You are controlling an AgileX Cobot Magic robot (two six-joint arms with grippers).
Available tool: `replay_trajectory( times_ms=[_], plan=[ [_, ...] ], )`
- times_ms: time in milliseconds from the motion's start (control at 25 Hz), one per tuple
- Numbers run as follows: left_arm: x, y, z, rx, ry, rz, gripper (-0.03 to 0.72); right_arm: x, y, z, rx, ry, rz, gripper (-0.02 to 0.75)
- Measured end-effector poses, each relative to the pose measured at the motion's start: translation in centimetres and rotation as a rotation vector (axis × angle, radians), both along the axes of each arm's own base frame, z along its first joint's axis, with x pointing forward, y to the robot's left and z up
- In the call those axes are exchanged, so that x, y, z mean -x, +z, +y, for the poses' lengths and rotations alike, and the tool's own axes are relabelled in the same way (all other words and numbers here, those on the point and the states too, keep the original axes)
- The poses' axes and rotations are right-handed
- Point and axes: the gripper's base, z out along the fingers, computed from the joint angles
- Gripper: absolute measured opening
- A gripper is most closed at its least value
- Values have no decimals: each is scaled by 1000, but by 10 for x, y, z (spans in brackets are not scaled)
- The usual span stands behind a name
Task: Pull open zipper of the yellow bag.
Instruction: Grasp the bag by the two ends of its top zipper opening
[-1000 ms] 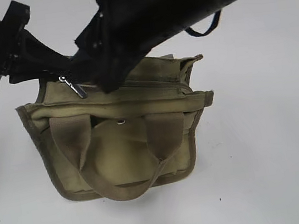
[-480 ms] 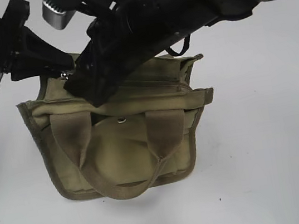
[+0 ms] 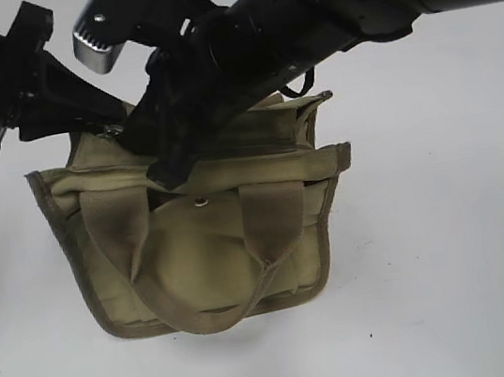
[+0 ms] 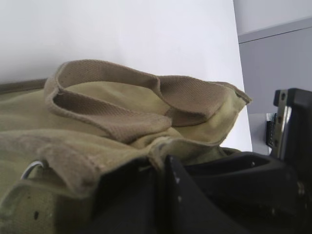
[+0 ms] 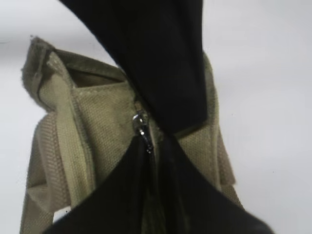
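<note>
The small boxy olive-khaki canvas bag (image 3: 203, 243) sat on the plain white table (image 3: 457, 291), with one wide webbing loop handle (image 3: 195, 254) hanging down the near side. On top of the bag ran the long khaki zipper (image 5: 152, 146). Its small shiny silver pull tab (image 5: 140, 124) lay right between the black fingers of the right gripper (image 5: 156, 141), which were squeezed shut on the tab. At the bag's far left top corner, the left gripper (image 3: 112, 110) was clenched on the bag's edge, holding it down. The zipper looked mostly closed, so I think the pulling was not done yet. I could read no words or labels anywhere.
</note>
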Motion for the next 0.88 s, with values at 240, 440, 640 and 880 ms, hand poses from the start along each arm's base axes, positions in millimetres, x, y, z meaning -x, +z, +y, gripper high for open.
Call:
replay_trajectory(
  times_ms=[240,440,640,880],
  plan=[
    [1,0,-1,0,-8,3,10,3,4,-2,31,30,1,69],
    [2,2,-3,30,-14,20,10,12,20,-11,89,50,-18,69],
    [0,2,0,23,10,5,10,20,19,-20,187,83,35,2],
    [-1,2,1,21,13,2,10,18,19,-22,192,63,40,2]
  ],
)
